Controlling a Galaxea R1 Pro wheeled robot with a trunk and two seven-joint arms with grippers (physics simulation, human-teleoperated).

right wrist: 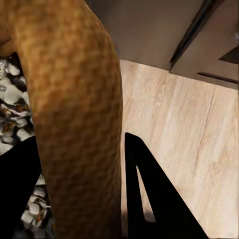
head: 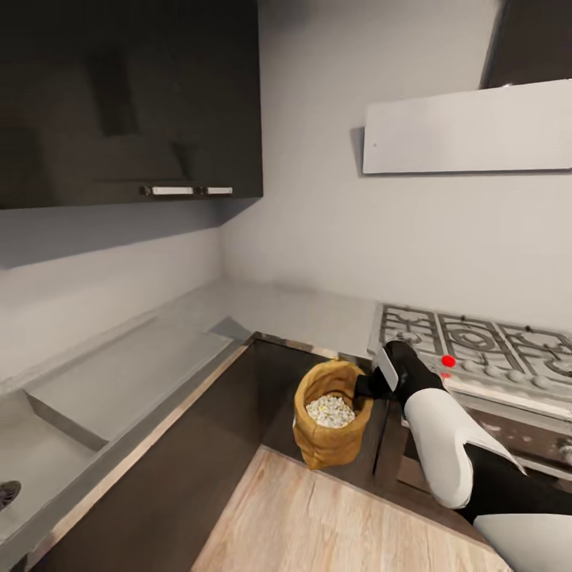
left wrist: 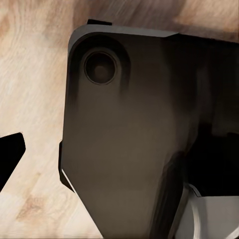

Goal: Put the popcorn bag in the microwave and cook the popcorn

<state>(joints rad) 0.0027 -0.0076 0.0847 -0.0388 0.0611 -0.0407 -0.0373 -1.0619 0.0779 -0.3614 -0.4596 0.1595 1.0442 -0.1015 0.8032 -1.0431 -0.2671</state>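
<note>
The tan-brown popcorn bag [head: 330,435] hangs upright in the air in front of the dark lower cabinets, above the wooden floor. Whitish popcorn [head: 330,410] shows through its round mouth. My right gripper [head: 367,388] is shut on the bag's rim at the side nearest the stove. In the right wrist view the woven bag wall [right wrist: 74,99] runs between the two black fingers [right wrist: 149,199], with popcorn [right wrist: 12,114] on the inner side. The grey countertop [head: 119,373] runs along the left and back walls. One black finger [left wrist: 10,154] of my left gripper shows far to the side over the floor. The microwave is out of view.
A gas stove [head: 477,342] with a red knob light stands at the right, under a white hood [head: 469,131]. Dark wall cabinets [head: 127,95] hang at upper left. A sink drain [head: 6,492] lies at the far left. A dark part of my body [left wrist: 124,139] fills the left wrist view.
</note>
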